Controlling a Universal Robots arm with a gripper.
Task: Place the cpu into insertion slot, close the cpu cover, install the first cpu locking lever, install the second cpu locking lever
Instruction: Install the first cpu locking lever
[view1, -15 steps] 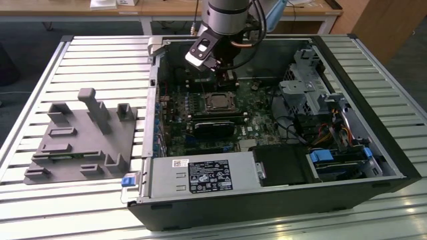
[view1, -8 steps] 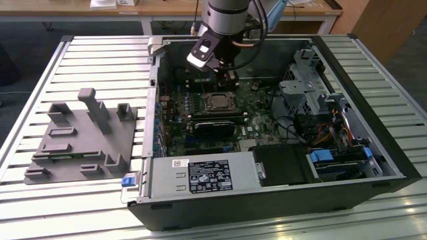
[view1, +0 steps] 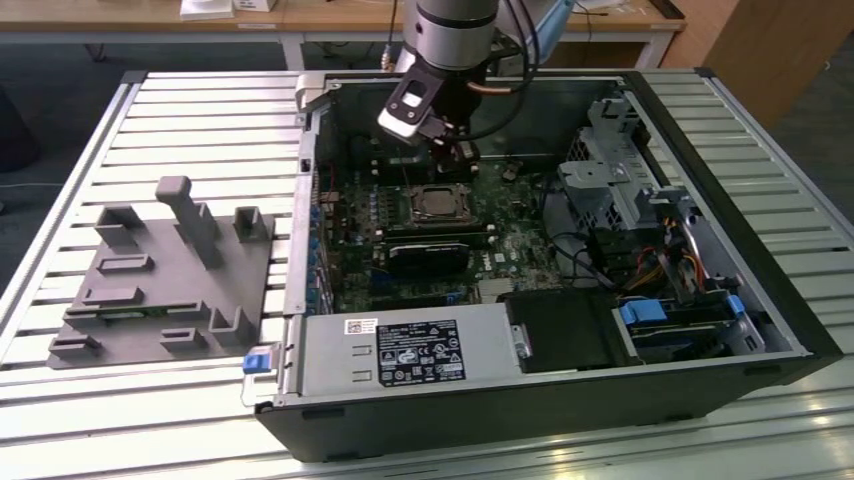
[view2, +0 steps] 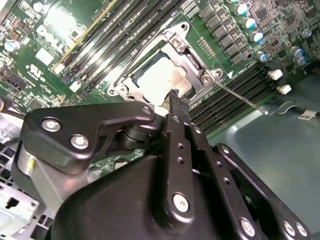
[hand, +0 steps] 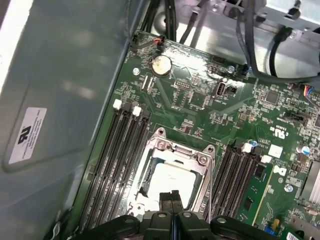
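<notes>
We see an open computer case (view1: 534, 420) lying on a slatted metal worktop (view1: 200, 110). On the exterior view's left, well apart from the case, a grey plastic holder (view1: 147, 280) stands on the worktop. Inside the case a green circuit board (view1: 514, 235) covers the floor. A black fan card (view1: 434, 252) sits just below the insertion slot (view1: 414, 204) in the frame. A silvery power supply box (view1: 400, 355) fills the lower middle, and a drive cage (view1: 614, 170) with cables is on the exterior view's right. Long black memory slots (hand: 117, 160) run along both sides of the insertion slot.

The arm comes down from the upper middle of the exterior view, and its gripper (view1: 458, 155) hangs just above the far edge of the slot, so it hides part of the board behind it.

The cpu (hand: 172, 180) is a small flat square with a dull silvery top, and it lies inside the insertion slot. The cpu cover (hand: 182, 152), a thin metal frame, lies around it, with the chip showing through its window. One thin wire locking lever (view2: 240, 97) stands out slanted from a corner of the slot, over the memory slots.

The fingers (view2: 176, 102) are pressed together with nothing between them. Their tips are at the edge of the cpu, but we cannot tell if they touch it.
</notes>
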